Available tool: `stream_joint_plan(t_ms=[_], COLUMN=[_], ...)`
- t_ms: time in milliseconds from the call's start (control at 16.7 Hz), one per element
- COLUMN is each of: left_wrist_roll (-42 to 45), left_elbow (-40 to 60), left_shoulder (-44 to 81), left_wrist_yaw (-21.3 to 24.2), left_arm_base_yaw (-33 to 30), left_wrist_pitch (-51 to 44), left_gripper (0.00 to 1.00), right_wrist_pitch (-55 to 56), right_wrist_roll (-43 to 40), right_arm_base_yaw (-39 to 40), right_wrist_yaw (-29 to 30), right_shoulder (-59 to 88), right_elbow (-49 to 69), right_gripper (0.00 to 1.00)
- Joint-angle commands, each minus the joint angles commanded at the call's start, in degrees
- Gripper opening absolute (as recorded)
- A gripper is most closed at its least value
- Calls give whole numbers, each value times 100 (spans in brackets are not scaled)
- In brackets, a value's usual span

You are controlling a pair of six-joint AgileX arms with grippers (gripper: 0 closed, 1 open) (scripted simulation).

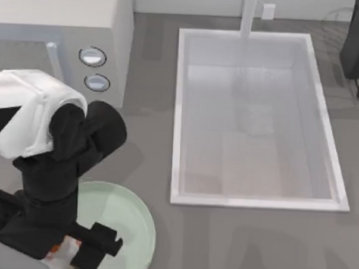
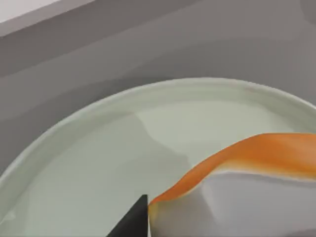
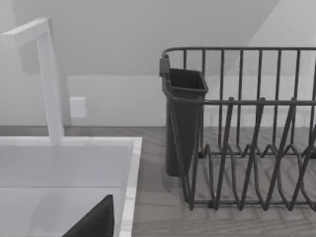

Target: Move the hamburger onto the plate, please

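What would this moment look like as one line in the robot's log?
left gripper: over pale mint-green round plate, at small orange-and-tan hamburger | hamburger: above plate's inside, contact unclear | right arm: parked by dark wire dish rack

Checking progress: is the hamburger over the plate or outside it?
Over it: the hamburger sits inside the plate rim; whether it rests there, cannot tell.

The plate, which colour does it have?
Pale mint green; the plate shows best in the left wrist view.

A grey counter (image 1: 222, 243) holds a white sink basin (image 1: 180, 111) with a white faucet (image 3: 49, 74). A dark wire dish rack (image 3: 247, 128) stands beside it, against a pale wall (image 3: 148, 39).
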Motion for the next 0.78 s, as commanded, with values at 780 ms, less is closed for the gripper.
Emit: stream_joint_plan(t_ms=[780], left_wrist_roll=[-2092], left_elbow=[408], left_shoulder=[-260], left_wrist_yaw=[56], left_arm_base_yaw=[-4], left_wrist_pitch=[540], left_gripper=[0], right_wrist_pitch=[0], right_wrist_roll=[0], right_arm_base_yaw=[0], right_wrist_yaw=[0], right_shoulder=[0], right_elbow=[0], right_gripper=[100])
